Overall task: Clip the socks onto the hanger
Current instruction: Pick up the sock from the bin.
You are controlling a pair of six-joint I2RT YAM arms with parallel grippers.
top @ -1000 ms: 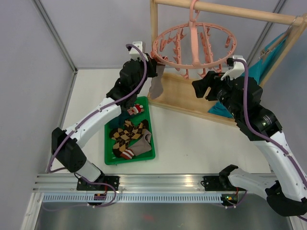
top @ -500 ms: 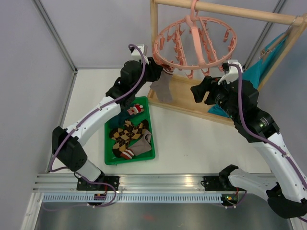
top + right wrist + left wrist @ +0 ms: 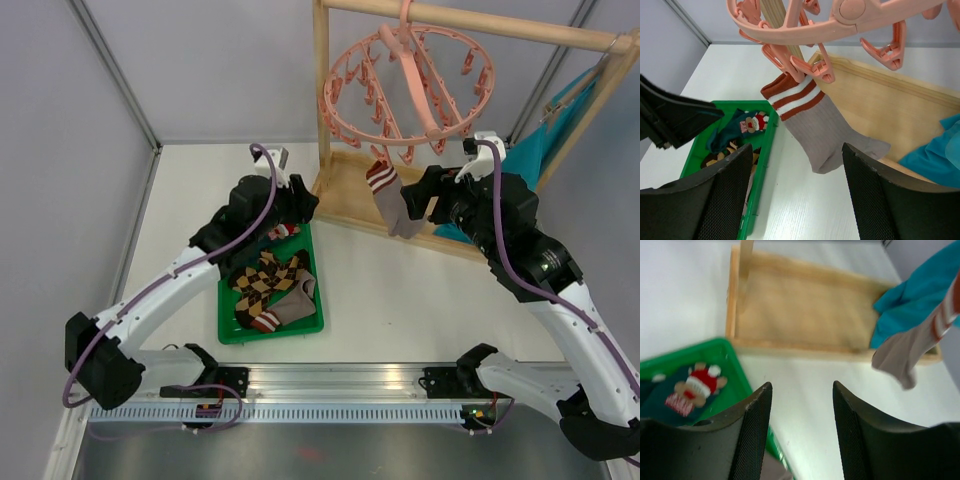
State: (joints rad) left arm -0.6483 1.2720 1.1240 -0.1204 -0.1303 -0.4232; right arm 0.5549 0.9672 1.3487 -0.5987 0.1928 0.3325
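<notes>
From above, a white table (image 3: 400, 290) fills a booth with plain grey walls (image 3: 200, 70). A metal rail (image 3: 330, 380) runs along the table's near edge. At the far side stands a wooden frame (image 3: 321, 110), and the pink hanger (image 3: 416, 85) hangs tilted by its hook from the frame's top bar. One grey sock (image 3: 400, 215) hangs from the hanger's near rim, cuff up, over the frame's base. A teal cloth (image 3: 545, 140) is draped at the frame's right side. Left of the frame lies a green tray (image 3: 270, 338) holding argyle socks (image 3: 265, 280), a teal sock (image 3: 280, 232) and a second grey sock (image 3: 292, 305). The left claw (image 3: 308, 203) hovers over the tray's far end. The right claw (image 3: 420, 197) is just beside the hanging sock.

In the left wrist view the fingers (image 3: 752, 430) stand apart, released, with nothing between them. Below them are the white table, the tray's corner with the teal sock's red-hatted figure, and the frame's base beyond. The grey sock, blurred, hangs at the right in front of the cloth.

In the right wrist view the fingers (image 3: 725, 195) are spread wide, released. A peg (image 3: 816, 71) pinches the grey sock's red-and-white cuff. The toe shows between the fingers but seems to hang ahead of them, untouched. The tray lies at the lower left on the table.
</notes>
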